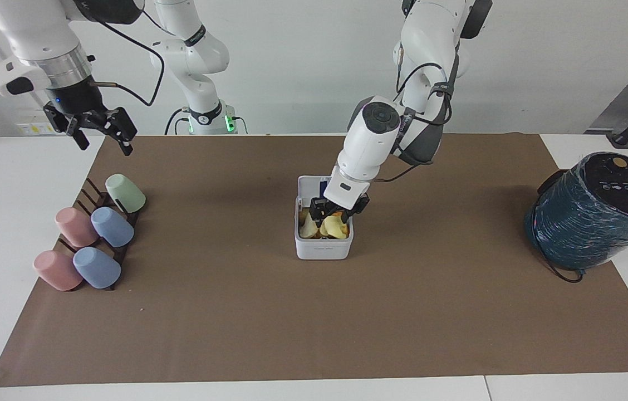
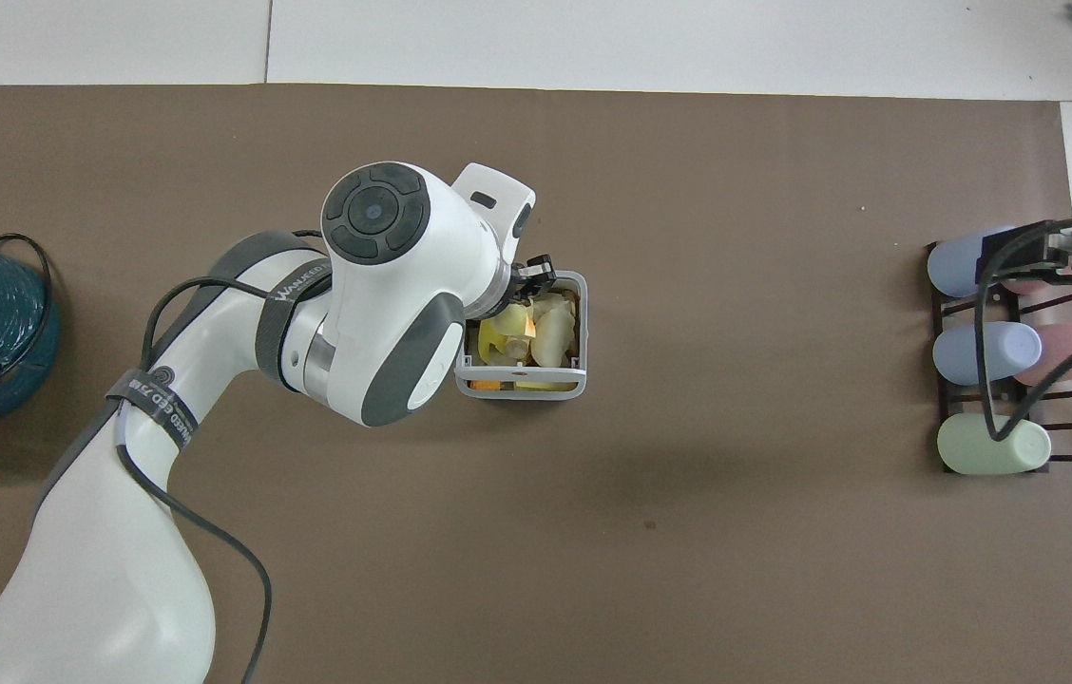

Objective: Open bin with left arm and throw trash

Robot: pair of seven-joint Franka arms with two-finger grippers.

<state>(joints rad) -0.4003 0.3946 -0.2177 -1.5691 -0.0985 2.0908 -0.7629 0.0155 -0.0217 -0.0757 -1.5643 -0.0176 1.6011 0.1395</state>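
Pastel cups (image 1: 91,234) on rack (image 2: 1002,380); teal wrapped cylinder (image 1: 592,211).

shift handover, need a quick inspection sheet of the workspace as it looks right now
surface: brown mat on white table.
job's things: white bin mid-mat, lid up; trash pieces inside it.
clutter: pastel cups on a dark rack toward the right arm's end; teal wrapped cylinder toward the left arm's end.
grippers: left gripper low over the bin's opening, open; right gripper raised over the mat's edge, open, holding nothing.
cables: black cable along left arm; cord by the cylinder.
surroundings: white wall, wall socket.
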